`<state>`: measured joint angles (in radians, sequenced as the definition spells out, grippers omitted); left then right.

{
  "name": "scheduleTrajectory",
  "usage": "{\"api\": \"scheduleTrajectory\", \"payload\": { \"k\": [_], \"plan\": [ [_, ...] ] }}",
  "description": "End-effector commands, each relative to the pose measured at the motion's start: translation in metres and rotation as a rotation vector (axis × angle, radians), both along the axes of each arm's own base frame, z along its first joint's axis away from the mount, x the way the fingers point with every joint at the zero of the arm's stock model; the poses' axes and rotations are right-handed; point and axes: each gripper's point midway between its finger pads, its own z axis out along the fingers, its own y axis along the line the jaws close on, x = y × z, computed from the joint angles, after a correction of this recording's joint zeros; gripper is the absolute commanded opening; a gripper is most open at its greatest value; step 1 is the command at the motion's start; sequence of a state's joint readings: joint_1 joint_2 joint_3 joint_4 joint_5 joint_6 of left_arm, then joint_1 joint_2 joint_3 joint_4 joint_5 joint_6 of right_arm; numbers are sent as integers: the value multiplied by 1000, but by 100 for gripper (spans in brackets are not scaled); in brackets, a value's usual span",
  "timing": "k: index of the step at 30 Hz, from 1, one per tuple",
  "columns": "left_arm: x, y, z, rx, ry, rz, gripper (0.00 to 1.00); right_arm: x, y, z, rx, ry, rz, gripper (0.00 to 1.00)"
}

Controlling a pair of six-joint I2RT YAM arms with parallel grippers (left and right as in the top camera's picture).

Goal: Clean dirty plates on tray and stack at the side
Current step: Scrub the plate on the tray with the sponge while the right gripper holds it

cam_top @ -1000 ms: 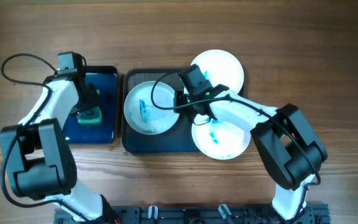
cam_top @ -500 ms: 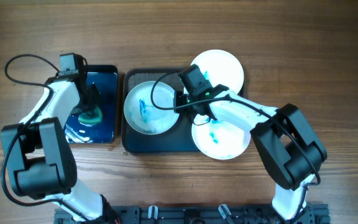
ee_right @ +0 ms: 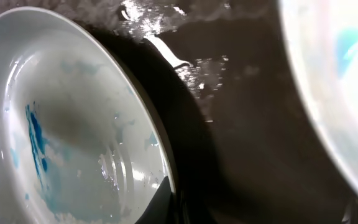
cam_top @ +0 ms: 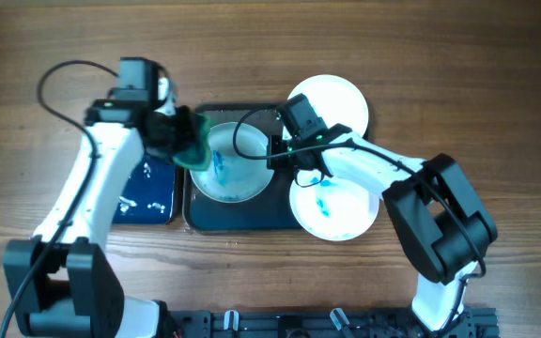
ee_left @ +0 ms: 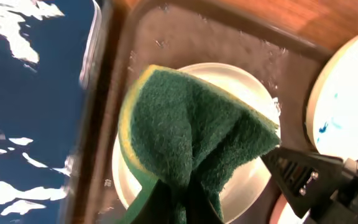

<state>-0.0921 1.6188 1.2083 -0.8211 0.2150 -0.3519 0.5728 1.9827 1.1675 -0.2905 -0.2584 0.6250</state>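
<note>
The centre plate (cam_top: 225,167) is round, white and glossy with a blue smear (wet film visible). It sits in the dark, wet tray (cam_top: 252,218) at mid-frame, and a second plate (cam_top: 332,99) and a third plate (cam_top: 338,211) lie at the tray's right edge. The right gripper (cam_top: 275,155) is clamped on the centre plate's right rim, while the left gripper (cam_top: 177,139) grasps a folded green, yellow-edged scouring sponge (ee_left: 191,130) over the plate's upper left.

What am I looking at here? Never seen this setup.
Two robot arms work at a wooden table. One picture is taken from above; the other two come from a camera on each wrist. A dark tray holds a white plate smeared with blue. A far plate and a near plate overlap its right edge. A blue tray sits to the left. The left tool holds a green sponge at the plate's left rim; the right tool grips its right rim.
</note>
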Motion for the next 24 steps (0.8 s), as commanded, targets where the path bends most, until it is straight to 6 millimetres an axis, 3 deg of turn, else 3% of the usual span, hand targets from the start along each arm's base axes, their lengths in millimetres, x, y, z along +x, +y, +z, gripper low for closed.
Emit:
{"api": "scheduleTrajectory", "payload": {
  "k": [1, 3, 8, 10, 12, 14, 16, 17, 19, 20, 22, 24],
  "plan": [
    [-6, -17, -45, 51, 82, 84, 4, 2, -4, -6, 1, 30, -21, 4],
    [-6, -17, -70, 130, 113, 136, 4, 2, -4, -6, 0, 31, -21, 4],
    [-10, -18, -110, 224, 174, 117, 4, 2, -4, -6, -1, 30, -19, 4],
    [-17, -52, -121, 93, 207, -44, 4, 2, -4, -6, -1, 27, -14, 4],
    [-21, -105, -108, -174, 167, -300, 4, 2, -4, -6, -2, 26, -12, 4],
    [-19, -118, -100, -248, 135, -348, 4, 2, -4, -6, -2, 27, -12, 4],
    [-7, -107, -104, -194, 115, -279, 4, 2, -4, -6, -2, 26, -13, 4],
    [1, -91, -111, -109, 113, -184, 4, 2, -4, -6, -2, 26, -13, 4],
    [12, -41, -121, 137, 107, 76, 4, 2, -4, -6, -2, 26, -12, 4],
    [8, 3, -120, 338, 100, 278, 4, 2, -4, -6, -3, 27, -12, 4],
    [1, 20, -119, 425, 112, 324, 4, 2, -4, -6, -4, 28, -13, 4],
    [-9, 15, -121, 405, 157, 307, 4, 2, -5, -7, -7, 26, -15, 4]
  ]
}}
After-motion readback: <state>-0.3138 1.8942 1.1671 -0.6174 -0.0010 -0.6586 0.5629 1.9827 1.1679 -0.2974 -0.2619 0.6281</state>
